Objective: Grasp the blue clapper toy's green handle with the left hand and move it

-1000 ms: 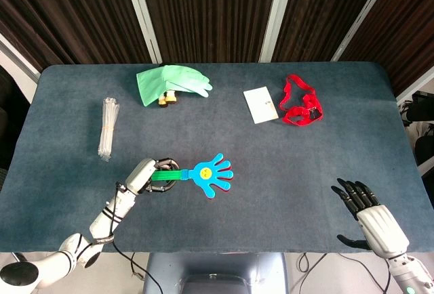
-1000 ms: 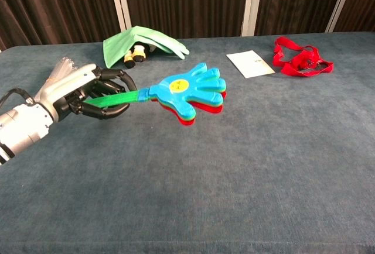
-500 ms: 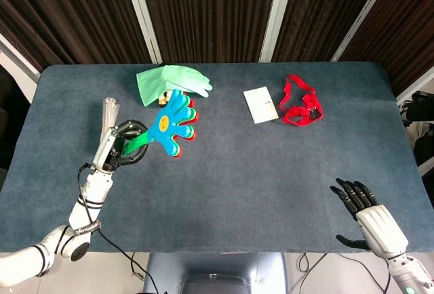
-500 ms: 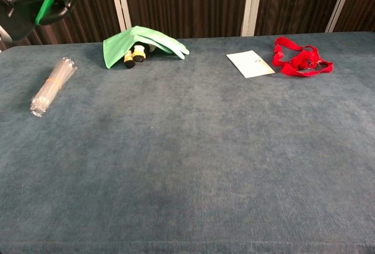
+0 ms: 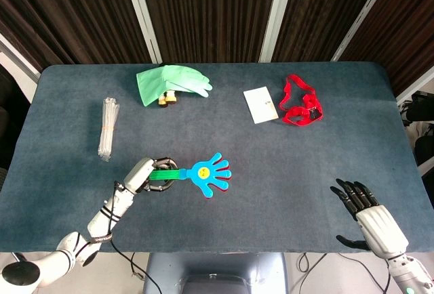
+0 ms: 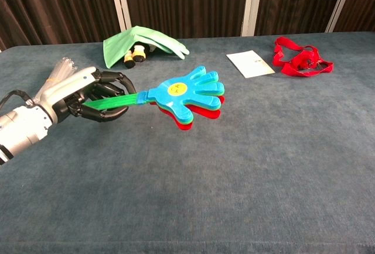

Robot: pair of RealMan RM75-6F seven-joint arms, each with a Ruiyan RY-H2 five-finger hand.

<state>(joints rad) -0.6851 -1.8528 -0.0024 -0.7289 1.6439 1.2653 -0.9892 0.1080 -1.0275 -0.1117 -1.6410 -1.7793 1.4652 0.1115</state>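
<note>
The left hand (image 6: 88, 95), silver-backed with black fingers, sits at the left of the chest view, its fingers curled tight around the thin green handle (image 6: 120, 100) of the blue clapper toy (image 6: 187, 93). The toy is flat, glossy plastic cut in the shape of spread palms, a blue layer on top with green and red layers fanned beneath, and a small yellow smiley disc on the blue one. It points toward the frame's centre, lower left of centre in the head view.

The right hand (image 5: 369, 216) hovers at the lower right of the head view, dark fingers spread apart, holding nothing.

The table (image 5: 271, 172) is covered in a dense blue-grey felt-like cloth. At its upper left lies a limp pale green rubber glove (image 5: 169, 82), draped over two small dark, yellow-capped objects (image 6: 133, 55). Upper right lies a crumpled red strap (image 5: 300, 101), with a white rectangular card (image 5: 260, 104) just beside it. At the left edge lies a banded bundle of clear plastic sticks (image 5: 107, 129).
</note>
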